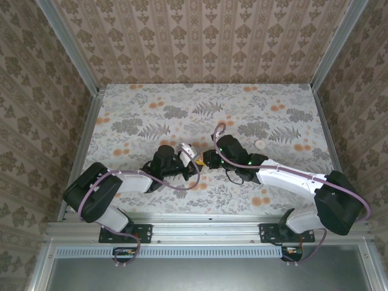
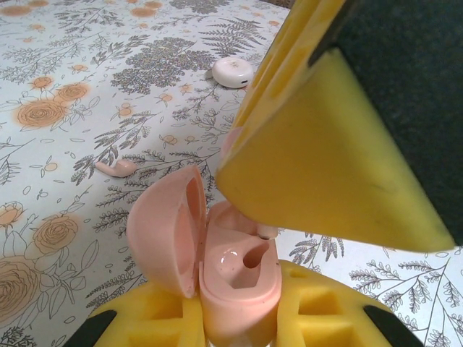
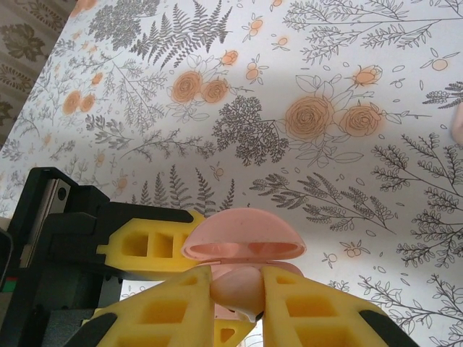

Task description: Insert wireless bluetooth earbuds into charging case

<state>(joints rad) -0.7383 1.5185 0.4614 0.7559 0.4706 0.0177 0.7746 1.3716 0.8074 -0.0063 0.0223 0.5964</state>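
Your left fingers [image 2: 145,318] pinch the open charging case [image 2: 231,278]; your right fingers [image 3: 166,311] pinch one earbud [image 3: 237,285] just above it. The other earbud [image 2: 116,168] lies on the bench [image 2: 65,238], at the case's ten o'clock in the left wrist view.

Left arm [image 1: 130,180]: white moulded mid link, black rounded shoulder and wrist housings.
Right arm [image 1: 285,174]: same white link and black housings, small green lights near wrist.
Cables [image 1: 182,189]: thin, purple, one looping along each arm.
Base plates [image 1: 125,233]: flat, black.
Left gripper fingers [image 2: 145,322]: yellow, rectangular cut-outs, black edging.
Right gripper fingers [image 3: 155,318]: yellow, same cut-outs, black body behind.
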